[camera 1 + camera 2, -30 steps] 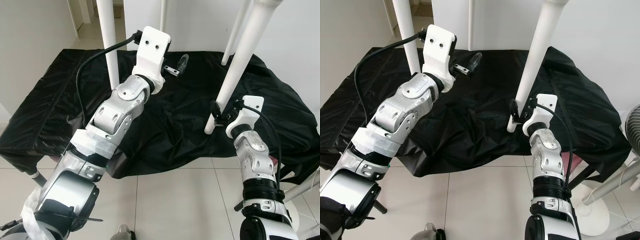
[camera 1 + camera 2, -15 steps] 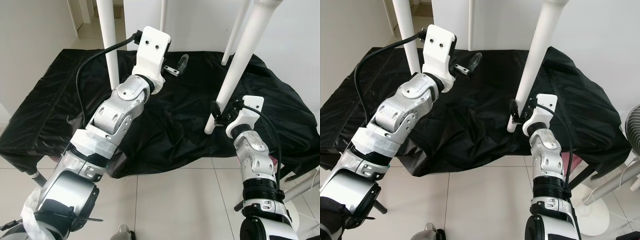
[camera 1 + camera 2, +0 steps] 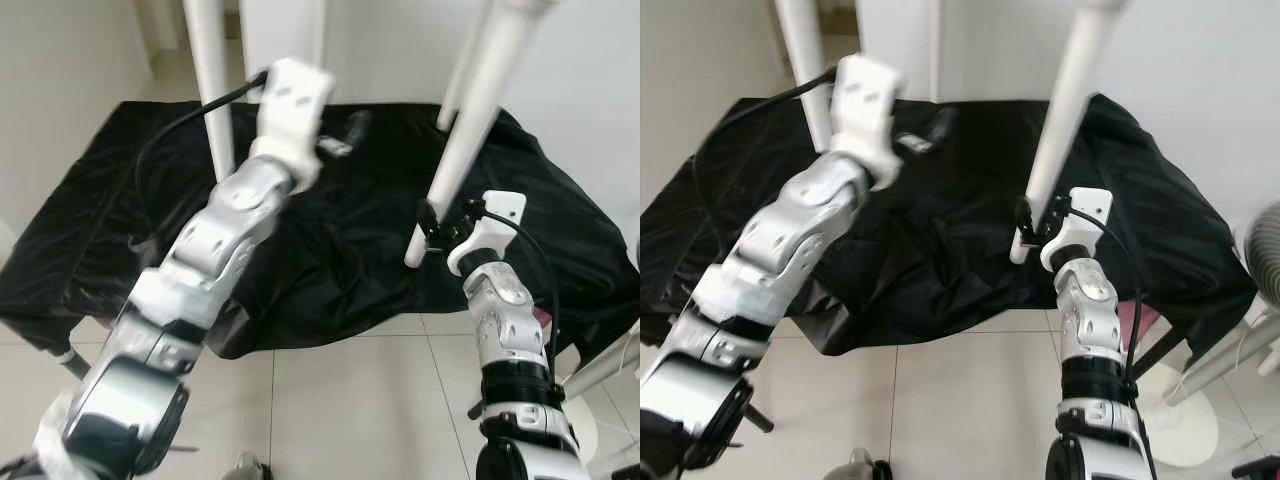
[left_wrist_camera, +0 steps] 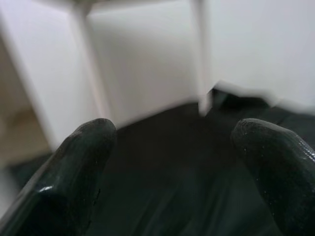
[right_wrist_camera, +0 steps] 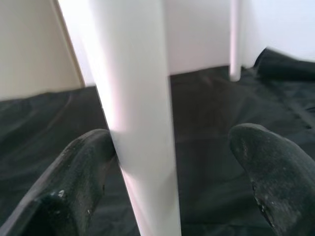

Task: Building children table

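Nearest, at about 3 o'clock in the head views: right gripper [image 3: 432, 222], its two black fingers spread wide around the foot of a round white plastic table leg [image 3: 462, 135]. In the right wrist view the leg sits hard against one finger [image 5: 81, 172]; the other finger stands well apart from it. Not clamped. The leg leans, foot resting on the crumpled black cloth [image 3: 350, 260] that covers the work surface.

Further out, toward 11 o'clock: left gripper [image 4: 182, 162], raised over the cloth on its silver arm, fingers wide apart, holding nothing. That arm is blurred in the head views.

Farthest, 12 to 1 o'clock: more white legs [image 3: 211, 80] standing upright from the cloth, against a white wall.

Risks, as judgement:
- Leg off-centre between the fingers; closing from here may shove it sideways rather than grip it.
- Slick, loose cloth under the foot; the foot could skate.
- A leaning leg nudged hard could twist its joint above.
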Robot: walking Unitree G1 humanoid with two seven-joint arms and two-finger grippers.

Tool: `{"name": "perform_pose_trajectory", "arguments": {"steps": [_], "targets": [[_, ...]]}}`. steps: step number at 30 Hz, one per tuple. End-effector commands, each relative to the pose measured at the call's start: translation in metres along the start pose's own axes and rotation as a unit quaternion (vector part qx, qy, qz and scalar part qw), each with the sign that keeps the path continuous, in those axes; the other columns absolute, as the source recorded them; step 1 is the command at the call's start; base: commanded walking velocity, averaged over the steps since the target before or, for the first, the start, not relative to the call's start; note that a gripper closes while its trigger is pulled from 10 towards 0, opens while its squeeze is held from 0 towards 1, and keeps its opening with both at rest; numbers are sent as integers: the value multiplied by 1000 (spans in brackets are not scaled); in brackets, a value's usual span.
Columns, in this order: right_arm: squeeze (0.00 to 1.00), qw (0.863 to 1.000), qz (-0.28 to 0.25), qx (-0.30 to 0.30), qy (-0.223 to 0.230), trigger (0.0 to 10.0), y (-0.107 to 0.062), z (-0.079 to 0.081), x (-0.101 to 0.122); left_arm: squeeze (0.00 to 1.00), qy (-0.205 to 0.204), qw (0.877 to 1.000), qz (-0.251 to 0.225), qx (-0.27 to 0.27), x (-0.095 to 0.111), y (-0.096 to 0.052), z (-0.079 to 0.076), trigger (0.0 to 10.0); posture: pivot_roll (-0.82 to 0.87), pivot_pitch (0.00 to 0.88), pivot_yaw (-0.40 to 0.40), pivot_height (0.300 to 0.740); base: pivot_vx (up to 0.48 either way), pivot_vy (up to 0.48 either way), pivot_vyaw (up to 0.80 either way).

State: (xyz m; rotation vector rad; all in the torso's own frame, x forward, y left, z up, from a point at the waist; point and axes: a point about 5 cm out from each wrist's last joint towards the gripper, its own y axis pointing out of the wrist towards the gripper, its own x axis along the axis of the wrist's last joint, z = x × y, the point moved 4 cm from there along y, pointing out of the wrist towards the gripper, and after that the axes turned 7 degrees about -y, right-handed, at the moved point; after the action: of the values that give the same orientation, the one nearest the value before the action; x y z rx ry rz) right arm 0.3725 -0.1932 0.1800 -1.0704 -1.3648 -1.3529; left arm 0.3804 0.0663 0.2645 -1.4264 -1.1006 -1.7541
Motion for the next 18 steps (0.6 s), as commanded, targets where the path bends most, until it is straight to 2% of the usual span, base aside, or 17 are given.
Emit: {"name": "perform_pose_trajectory", "arguments": {"steps": [1, 2, 11, 13, 15, 18], "targets": [[0, 1000, -21, -8, 9, 10000, -1, -1, 7, 0, 12, 1000, 9, 19, -6, -5, 13, 10000, 63, 0, 0, 740, 0, 0, 0], [0, 999, -27, -11, 13, 10000, -2, 0, 8, 0, 14, 999, 13, 27, -10, -9, 18, 10000, 63, 0, 0, 740, 0, 0, 0], [0, 999, -28, -12, 11, 10000, -7, 2, 6, 0, 5, 999, 21, 38, -18, -13, 20, 10000, 62, 0, 0, 740, 0, 0, 0], [0, 1000, -23, -19, 9, 10000, -14, 1, 0, 0, 2, 999, 28, 43, -26, -19, 19, 10000, 63, 0, 0, 740, 0, 0, 0], [0, 1000, -13, -21, 5, 10000, -28, 6, -10, 0, -6, 998, 39, 52, -38, -29, 18, 10000, 63, 0, 0, 740, 0, 0, 0], [0, 1000, -10, -20, -2, 10000, -39, 10, -15, 0, -10, 998, 41, 55, -44, -37, 16, 10000, 59, 0, 0, 740, 0, 0, 0]]}}
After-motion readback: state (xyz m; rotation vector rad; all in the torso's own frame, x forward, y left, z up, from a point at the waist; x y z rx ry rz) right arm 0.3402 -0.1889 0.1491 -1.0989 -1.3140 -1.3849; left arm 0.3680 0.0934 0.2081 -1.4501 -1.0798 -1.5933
